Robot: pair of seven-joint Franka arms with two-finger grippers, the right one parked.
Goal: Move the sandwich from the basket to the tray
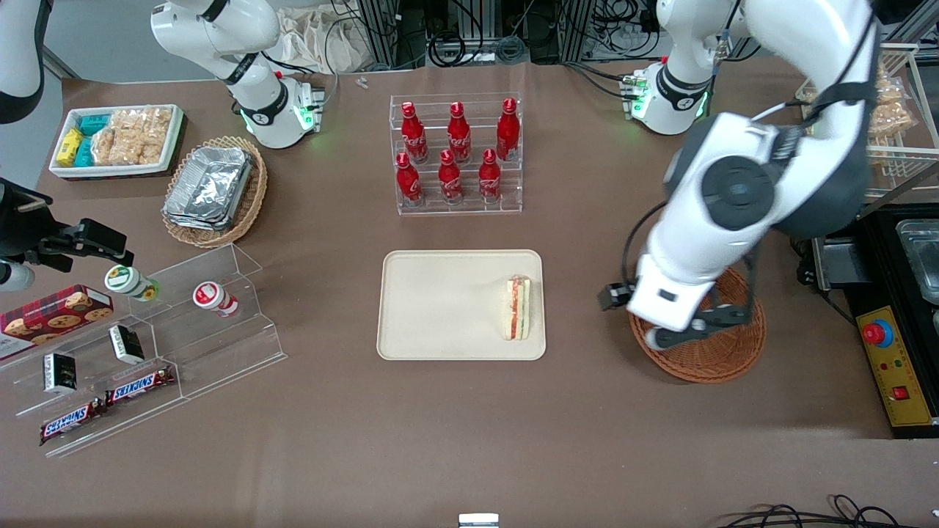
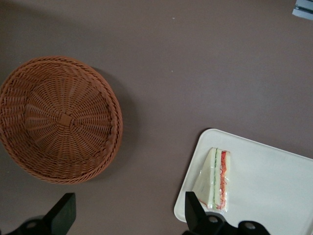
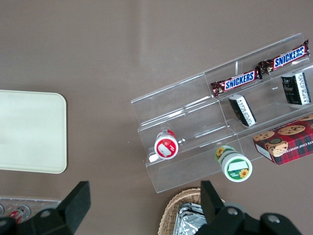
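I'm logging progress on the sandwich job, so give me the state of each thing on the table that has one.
sandwich: lying on the tray, near its edge toward the basket
tray: holds only the sandwich
basket: empty
hand: open, holding nothing, above the table between basket and tray

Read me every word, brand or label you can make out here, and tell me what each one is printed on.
"SNICKERS": on both Snickers bars on the clear acrylic shelf.
Red bottles: white script, too small to read.
Red cookie box, two round cups, dark packets: print too small to read.
Sandwich, tray, basket: no text.
Gripper, open above the table between basket and tray: no text.
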